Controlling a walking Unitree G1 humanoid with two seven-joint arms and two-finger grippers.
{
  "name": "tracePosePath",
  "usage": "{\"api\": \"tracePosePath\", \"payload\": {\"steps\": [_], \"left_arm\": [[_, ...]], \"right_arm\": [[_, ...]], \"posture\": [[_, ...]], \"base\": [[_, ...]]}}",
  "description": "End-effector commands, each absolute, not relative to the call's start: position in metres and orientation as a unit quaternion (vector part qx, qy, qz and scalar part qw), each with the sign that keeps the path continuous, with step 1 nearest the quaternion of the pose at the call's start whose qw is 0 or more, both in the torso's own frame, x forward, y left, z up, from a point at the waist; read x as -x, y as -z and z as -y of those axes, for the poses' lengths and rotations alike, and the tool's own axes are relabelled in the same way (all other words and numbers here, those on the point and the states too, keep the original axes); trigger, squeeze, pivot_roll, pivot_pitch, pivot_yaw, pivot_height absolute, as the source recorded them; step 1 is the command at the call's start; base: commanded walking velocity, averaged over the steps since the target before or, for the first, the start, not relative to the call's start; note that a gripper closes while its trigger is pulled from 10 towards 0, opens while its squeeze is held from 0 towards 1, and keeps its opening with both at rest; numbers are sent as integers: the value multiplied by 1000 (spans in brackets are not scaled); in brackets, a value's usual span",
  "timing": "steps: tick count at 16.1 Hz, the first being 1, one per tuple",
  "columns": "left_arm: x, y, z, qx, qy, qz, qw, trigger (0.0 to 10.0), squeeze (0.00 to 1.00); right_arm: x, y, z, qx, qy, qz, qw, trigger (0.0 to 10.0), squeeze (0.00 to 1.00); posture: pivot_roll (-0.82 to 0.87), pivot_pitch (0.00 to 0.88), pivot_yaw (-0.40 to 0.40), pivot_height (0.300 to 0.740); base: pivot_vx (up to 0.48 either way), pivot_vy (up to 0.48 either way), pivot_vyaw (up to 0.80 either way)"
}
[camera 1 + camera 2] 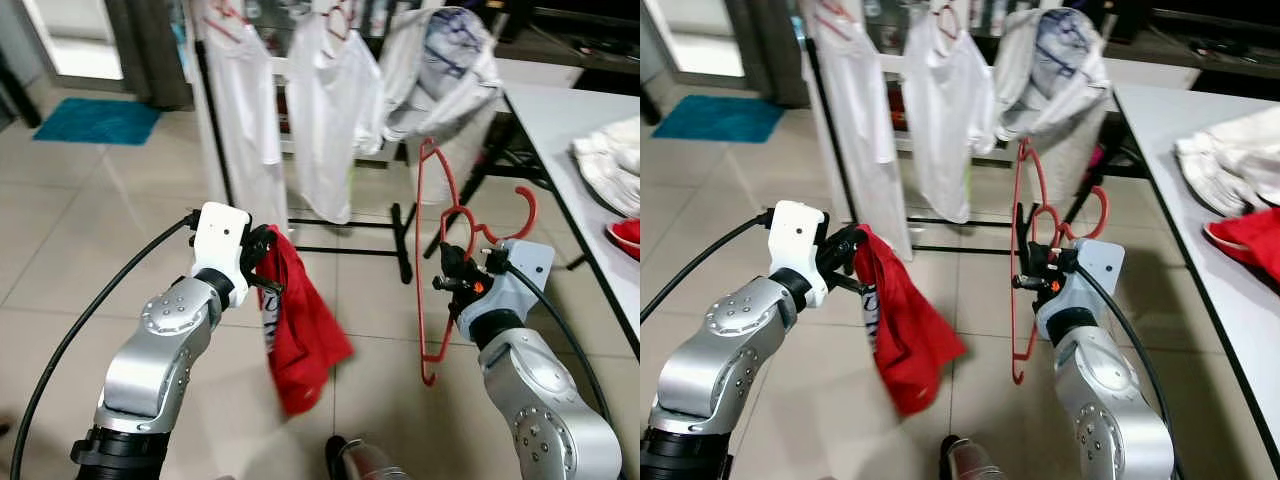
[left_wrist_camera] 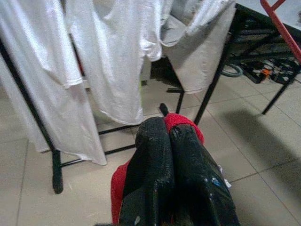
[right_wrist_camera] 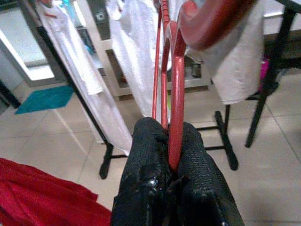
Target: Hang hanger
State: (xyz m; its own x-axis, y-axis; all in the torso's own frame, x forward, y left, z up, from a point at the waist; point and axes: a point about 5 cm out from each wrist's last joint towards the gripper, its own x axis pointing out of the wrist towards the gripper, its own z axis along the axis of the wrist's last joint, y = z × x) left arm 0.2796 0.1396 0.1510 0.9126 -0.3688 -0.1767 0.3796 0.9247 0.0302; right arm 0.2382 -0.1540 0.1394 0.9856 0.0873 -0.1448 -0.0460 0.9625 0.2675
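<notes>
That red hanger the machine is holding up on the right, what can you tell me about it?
The thin red hanger looks like glossy plastic, a slim triangular frame with a thicker curved hook at its top. It is empty, with no clothing on it. It is held turned on its side, so the frame stands tall above the tiled floor and the hook points toward the white table. The right hand is shut on the frame near the hook, its two black fingers pinching the red bars between them. Nothing else touches it.

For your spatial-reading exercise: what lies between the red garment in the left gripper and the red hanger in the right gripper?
In the left eye view, tiled floor and the black base of the clothes rack separate the red garment from the red hanger.
</notes>
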Motion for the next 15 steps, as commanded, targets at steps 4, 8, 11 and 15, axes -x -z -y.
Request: {"api": "tracePosePath", "payload": {"steps": [4,8,11,15], "left_arm": [[-283,-158,-135,-38,197,-69,977,10000,0],[-286,-159,-136,-43,198,-67,977,10000,0],[-286,-160,-134,-46,201,-67,976,10000,0],[-286,-161,-136,-50,197,-63,977,10000,0]], "right_arm": [[-238,-140,160,-140,-20,-86,986,10000,0],[-235,-139,161,-128,-15,-82,988,10000,0],[-235,-137,159,-130,-19,-88,987,10000,0],[-235,-136,157,-129,-21,-91,987,10000,0]], "posture": [[-30,60,-32,740],[-28,64,-29,740],[-22,65,-30,740],[-20,73,-31,740]], "base": [[0,0,-800],[0,0,-800],[0,0,-800],[0,0,-800]]}}
